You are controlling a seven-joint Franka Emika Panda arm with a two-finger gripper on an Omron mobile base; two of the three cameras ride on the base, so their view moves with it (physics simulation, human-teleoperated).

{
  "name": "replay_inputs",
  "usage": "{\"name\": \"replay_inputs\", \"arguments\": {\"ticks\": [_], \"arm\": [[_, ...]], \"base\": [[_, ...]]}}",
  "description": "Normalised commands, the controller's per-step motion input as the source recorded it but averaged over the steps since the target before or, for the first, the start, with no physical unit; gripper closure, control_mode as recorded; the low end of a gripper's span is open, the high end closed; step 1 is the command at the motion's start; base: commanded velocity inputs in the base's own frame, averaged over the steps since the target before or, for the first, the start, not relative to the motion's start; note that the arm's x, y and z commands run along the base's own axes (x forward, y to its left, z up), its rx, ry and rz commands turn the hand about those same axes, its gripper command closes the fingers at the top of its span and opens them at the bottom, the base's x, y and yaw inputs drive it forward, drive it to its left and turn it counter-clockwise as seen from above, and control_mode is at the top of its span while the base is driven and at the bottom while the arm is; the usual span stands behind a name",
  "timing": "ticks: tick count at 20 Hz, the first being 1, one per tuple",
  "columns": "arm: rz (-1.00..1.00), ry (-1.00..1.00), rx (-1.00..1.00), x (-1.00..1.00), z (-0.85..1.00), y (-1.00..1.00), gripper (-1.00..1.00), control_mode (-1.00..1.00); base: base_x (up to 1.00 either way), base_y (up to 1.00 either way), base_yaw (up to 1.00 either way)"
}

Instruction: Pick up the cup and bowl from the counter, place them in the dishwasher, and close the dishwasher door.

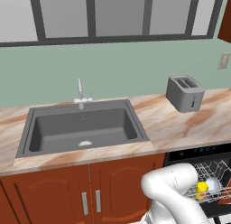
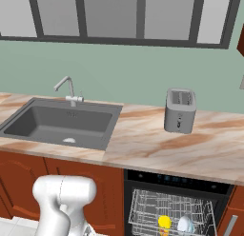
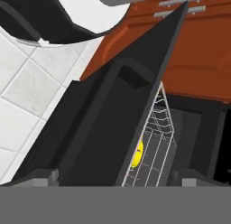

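Yellow cup [image 2: 164, 222] beside bowl [image 2: 185, 224] in rack, jaws wide (empty), toaster [image 2: 180, 110] above.

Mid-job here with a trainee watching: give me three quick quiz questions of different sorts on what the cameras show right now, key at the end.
1. True or false: the cup and the bowl sit in the dishwasher rack.
2. Multiple choice: what stands on the counter right of the sink? A) kettle B) toaster C) pan
3. Fill in: in the hand view, the dishwasher door is not yet fully ____.

Key: 1 true; 2 B; 3 closed. The gripper is open, its tips on either side of the door's edge.
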Motion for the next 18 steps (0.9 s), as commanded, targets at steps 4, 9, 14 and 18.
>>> {"name": "replay_inputs", "arguments": {"ticks": [4,9,14,18], "arm": [[0.0,-0.07,0.0,-0.09,-0.26,-0.14,-1.0,-1.0],[0.0,-0.06,0.0,-0.01,-0.25,-0.19,-1.0,-1.0],[0.0,-0.06,0.0,-0.03,-0.36,-0.25,-1.0,-1.0],[0.0,-0.06,0.0,-0.06,-0.5,-0.29,-1.0,-1.0]], "base": [[0.0,0.0,0.0],[0.0,0.0,0.0],[0.0,0.0,0.0],[0.0,0.0,0.0]]}}
